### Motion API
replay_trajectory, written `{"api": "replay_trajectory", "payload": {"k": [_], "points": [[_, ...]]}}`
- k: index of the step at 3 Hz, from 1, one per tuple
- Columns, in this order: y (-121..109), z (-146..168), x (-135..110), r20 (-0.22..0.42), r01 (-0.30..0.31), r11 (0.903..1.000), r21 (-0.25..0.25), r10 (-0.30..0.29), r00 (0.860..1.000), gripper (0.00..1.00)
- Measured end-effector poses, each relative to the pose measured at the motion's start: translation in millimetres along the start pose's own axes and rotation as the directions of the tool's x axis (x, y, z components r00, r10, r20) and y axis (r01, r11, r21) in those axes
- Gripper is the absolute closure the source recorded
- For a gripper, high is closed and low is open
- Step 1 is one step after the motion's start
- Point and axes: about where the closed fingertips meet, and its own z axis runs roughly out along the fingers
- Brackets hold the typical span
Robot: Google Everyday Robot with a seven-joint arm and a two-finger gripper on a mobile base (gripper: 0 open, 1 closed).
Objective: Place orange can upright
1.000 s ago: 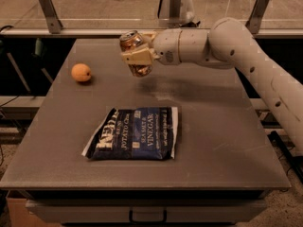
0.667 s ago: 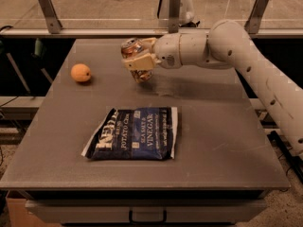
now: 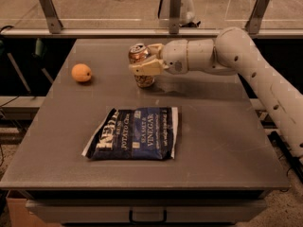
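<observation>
Grip comes first: the claw [image 3: 143, 64] is opening around the middle of the orange can [image 3: 138, 52], toward the back of the table [image 3: 227, 126], a little left of centre. The can stands nearly upright, silver top uppermost. Its base seems to sit on the table.

A drink can like this is probably light, with thin, smooth walls that dent under a hard squeeze and can slip in a loose one. The mid-body hold looked right to me, since it left the flat base free to seat. No writing on the can is legible.

In front lies a dark blue chip bag [image 3: 135, 134] reading "POTATO CHIPS" and "SEA SALT & VINEGAR", with what looks like "Kettle". An orange [image 3: 81, 73] rests well to the left.
</observation>
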Motion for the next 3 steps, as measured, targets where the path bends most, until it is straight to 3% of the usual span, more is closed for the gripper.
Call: {"api": "replay_trajectory", "payload": {"k": [1, 2, 3], "points": [[1.7, -6.9, 8.0, 0.007, -0.01, 0.9999, 0.007, 0.01, 1.0, 0.13], [3.2, -17.2, 13.8, 0.01, -0.021, 0.9993, 0.03, 0.021, 1.0, 0.0], [11.9, -46.8, 1.1, 0.022, -0.008, 0.9946, 0.104, 0.006, 1.0, 0.0]]}}
